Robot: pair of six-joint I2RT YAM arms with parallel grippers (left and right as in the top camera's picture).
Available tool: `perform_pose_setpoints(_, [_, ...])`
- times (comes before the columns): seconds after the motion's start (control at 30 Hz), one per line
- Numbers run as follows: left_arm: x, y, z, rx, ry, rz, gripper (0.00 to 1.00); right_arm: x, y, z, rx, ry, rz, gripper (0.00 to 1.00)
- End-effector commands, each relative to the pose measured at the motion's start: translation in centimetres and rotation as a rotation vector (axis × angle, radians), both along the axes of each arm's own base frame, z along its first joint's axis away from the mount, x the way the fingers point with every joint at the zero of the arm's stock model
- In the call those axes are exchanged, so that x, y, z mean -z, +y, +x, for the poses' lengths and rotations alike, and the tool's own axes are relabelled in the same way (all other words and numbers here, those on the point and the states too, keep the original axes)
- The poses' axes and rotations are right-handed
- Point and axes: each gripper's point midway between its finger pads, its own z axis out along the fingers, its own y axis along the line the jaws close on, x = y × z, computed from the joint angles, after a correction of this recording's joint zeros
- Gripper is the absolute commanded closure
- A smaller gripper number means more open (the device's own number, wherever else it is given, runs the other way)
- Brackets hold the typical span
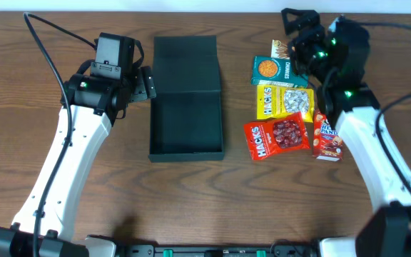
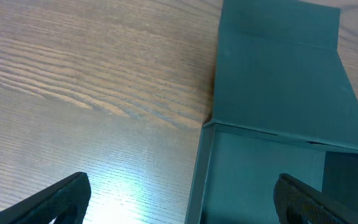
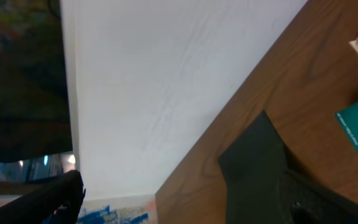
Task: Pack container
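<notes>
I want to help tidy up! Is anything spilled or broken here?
Nothing looks broken or spilled. The container lies open and empty, and the snack packets beside it overlap a bit untidily.

This reads as a robotics lab bench, not a home or a shop. Two white arms with black joints, the left arm and the right arm, rise from the near edge of a wood-grain table. Black cables loop loose behind the left claw, and green status lights glow on the housing just behind the right claw. Beyond the right claw the tabletop ends at a plain white wall. Branded snack packets lie in a tight cluster near the right claw, and an open dark cardboard box sits just beside the left claw, its lid flap laid flat.
</notes>
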Motion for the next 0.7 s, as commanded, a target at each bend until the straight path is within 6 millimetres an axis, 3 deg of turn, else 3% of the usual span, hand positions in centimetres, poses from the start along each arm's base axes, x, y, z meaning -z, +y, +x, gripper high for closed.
perform_pose_setpoints(0.0, [0.1, 0.3, 0.2, -0.016, 0.002, 0.006, 0.05, -0.1, 0.6, 1.9, -0.045, 0.005, 0.028, 0.01])
perform_pose_setpoints(0.17, [0.1, 0.3, 0.2, -0.016, 0.003, 0.007, 0.05, 3.2, 0.4, 4.0, -0.014, 0.133, 0.082, 0.01])
perform_pose_setpoints(0.27, [0.1, 0.4, 0.2, -0.019, 0.002, 0.010, 0.05, 6.7, -0.2, 4.2, 0.059, 0.303, 0.194, 0.01])
perform_pose_setpoints(0.37, [0.1, 0.5, 0.2, -0.022, 0.000, 0.016, 0.05, 8.7, -0.6, 4.3, 0.104, 0.384, 0.247, 0.03])
perform_pose_setpoints(0.67, [0.1, 0.5, 0.2, -0.023, 0.000, 0.016, 0.05, 11.3, -2.2, 3.9, 0.210, 0.499, 0.235, 0.01])
